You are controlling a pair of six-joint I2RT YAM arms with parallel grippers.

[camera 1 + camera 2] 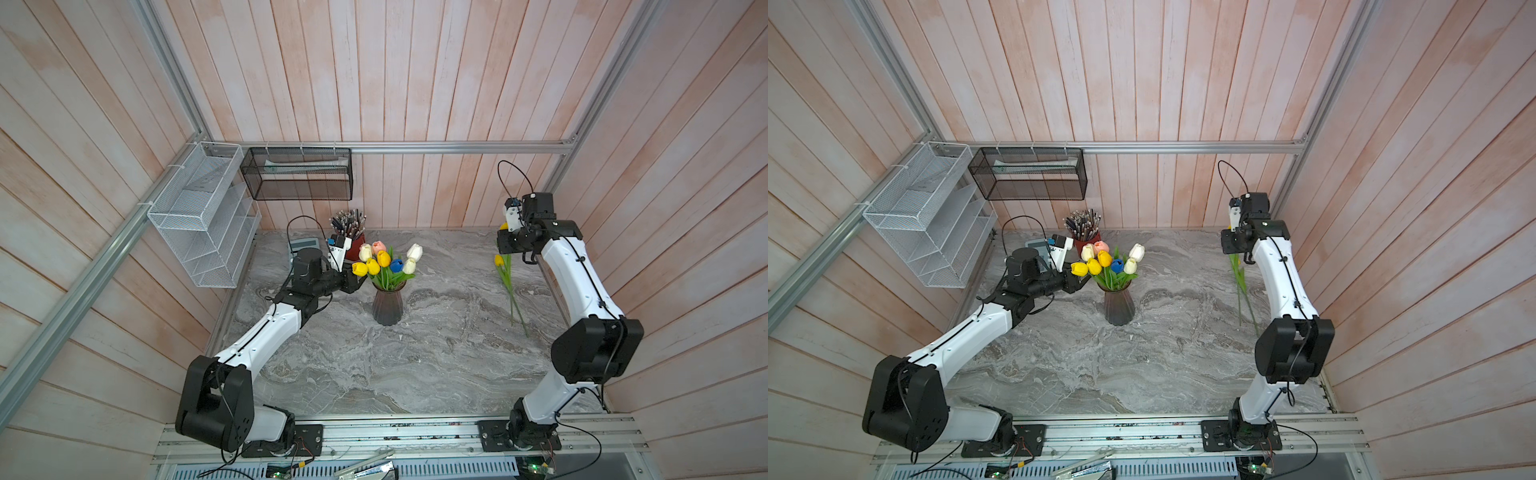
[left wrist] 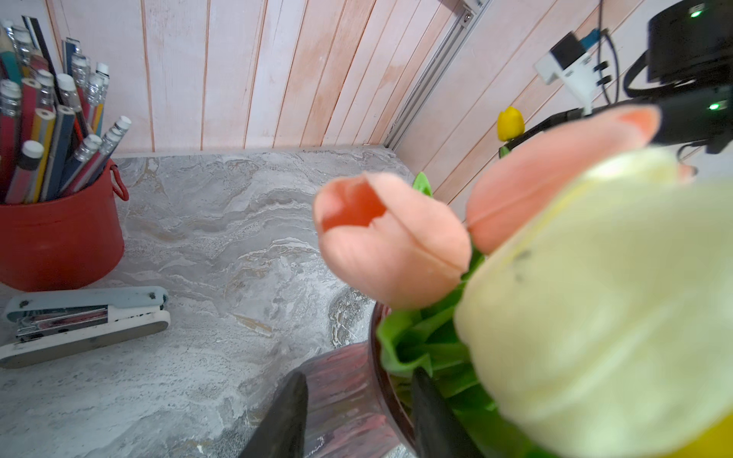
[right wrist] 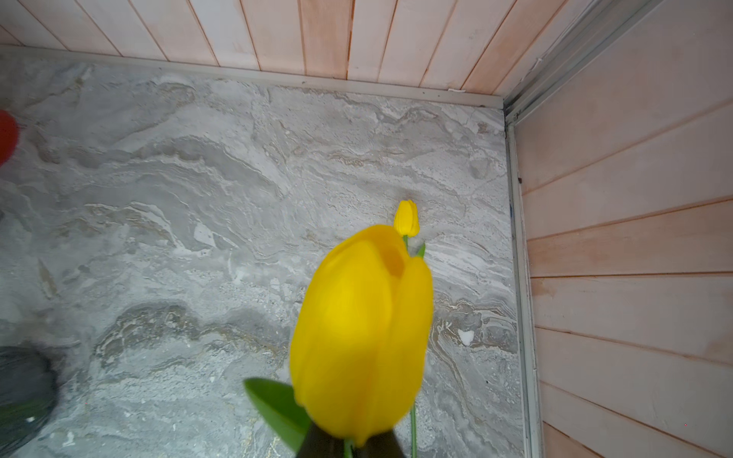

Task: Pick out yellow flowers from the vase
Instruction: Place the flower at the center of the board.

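In both top views the vase [image 1: 388,307] stands in the middle of the table [image 1: 436,365] with three yellow flowers [image 1: 372,266] in it among white tulips [image 1: 414,251], a pink tulip [image 1: 378,247] and a blue tulip [image 1: 397,264]; my left gripper [image 1: 358,283] sits at its rim on the side toward the red pencil cup [image 1: 358,244]; my right gripper [image 1: 508,239] is up near the far right corner, close to a loose yellow flower [image 1: 499,260] that lies flat on the marble, well apart from the vase; from my left wrist, one finger [image 2: 283,416] is outside the vase wall and the other inside the rim among the leaves (whether they pinch the wall, I cannot tell); from my right wrist, my jaws are clamped on the stem just under the held yellow flower [image 3: 361,337], its head up off the marble.
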